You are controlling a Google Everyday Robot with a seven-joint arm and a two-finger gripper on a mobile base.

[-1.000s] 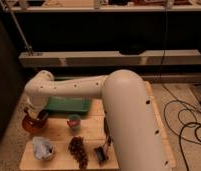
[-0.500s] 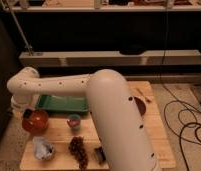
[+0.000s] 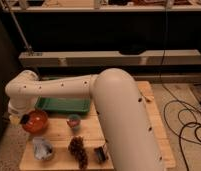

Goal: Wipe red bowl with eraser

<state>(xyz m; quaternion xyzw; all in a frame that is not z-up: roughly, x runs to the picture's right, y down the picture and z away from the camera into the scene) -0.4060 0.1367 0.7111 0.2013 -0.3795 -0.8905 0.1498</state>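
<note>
The red bowl [image 3: 36, 122] is a round, shallow reddish-orange dish at the left side of the wooden table [image 3: 155, 125]. My white arm [image 3: 114, 115] reaches across the table from the lower right to the left. Its wrist bends down at the far left, and the gripper [image 3: 20, 118] sits at the bowl's left rim. A small dark thing [image 3: 25, 119], perhaps the eraser, shows at that rim just under the gripper. The arm hides the middle of the table.
A green tray [image 3: 64, 104] lies behind the bowl. A small bluish cup [image 3: 74, 121] stands to the right of the bowl. A pale grey-white dish [image 3: 43, 148], a dark grape bunch [image 3: 78, 150] and a small dark object [image 3: 100, 152] lie near the front edge. Cables [image 3: 186, 127] trail on the floor at right.
The arm's wrist has swung further left. The red bowl, partly covered a second ago, now shows almost whole, with the gripper at its left rim.
</note>
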